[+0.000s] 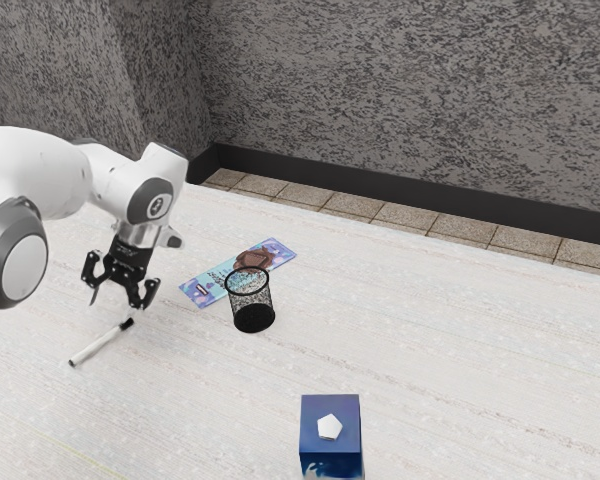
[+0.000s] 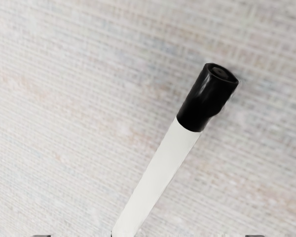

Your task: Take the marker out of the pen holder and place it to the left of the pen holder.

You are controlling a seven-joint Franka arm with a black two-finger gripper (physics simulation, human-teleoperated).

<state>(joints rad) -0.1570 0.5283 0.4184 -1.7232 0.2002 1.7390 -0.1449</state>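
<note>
Exterior view: the arm (image 1: 40, 175) is cut off at the exterior view's left edge, the blue box (image 1: 330, 459) is cut off at the near edge, and part of the flat printed packet (image 1: 202, 289) is hidden behind the pen holder (image 1: 254, 318). A brown patch on the packet is hard to make out. Count: one arm, one gripper (image 1: 118, 298), one marker (image 1: 101, 342), one pen holder, one packet, one box bearing one white pentagon (image 1: 329, 427). The gripper is released, its two fingers spread with nothing grasped. The marker lies on the table (image 1: 200, 400), outside the pen holder and well apart from it, toward the exterior view's left and the near side. Relative to the gripper it is below and slightly nearer, its black end closest to the fingers and its white end pointing near and to the exterior view's left. Wrist view: one marker, its black cap (image 2: 203, 101) in full sight, its white barrel cut off at the picture's edge. It runs obliquely beneath the gripper; the clearance between the two is small, as far as this close angle allows one to judge.
</note>
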